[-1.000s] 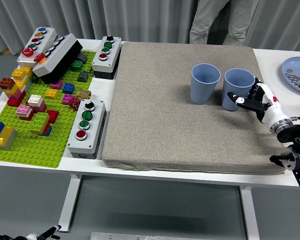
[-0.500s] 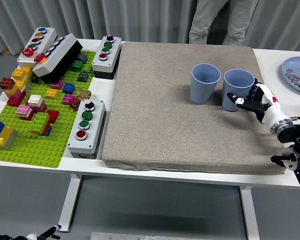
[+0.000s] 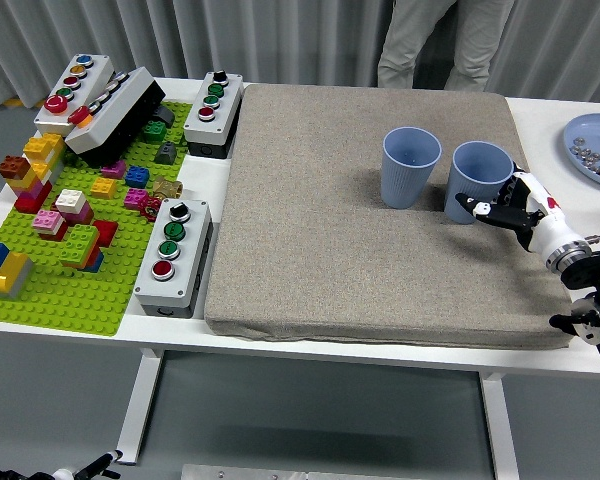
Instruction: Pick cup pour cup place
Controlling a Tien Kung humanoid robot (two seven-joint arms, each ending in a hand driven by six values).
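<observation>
Head view: right hand [image 3: 500,208] against right cup [image 3: 478,181], firm grasp unclear; left cup [image 3: 410,166] beside. Cup set down; only drawing the hand back remaining.

Right hand [image 3: 500,207] rests against the right blue cup [image 3: 478,180], firm grasp unclear — left cup [image 3: 410,166] just beside, on the mat [image 3: 330,230]

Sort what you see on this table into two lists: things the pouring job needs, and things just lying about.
Needed for the job:
left blue plastic cup
right blue plastic cup
robot's right hand, at the right cup

Just lying about:
green brick baseplate with coloured bricks
grey push-button boxes
blue plate
grey fabric mat
</observation>
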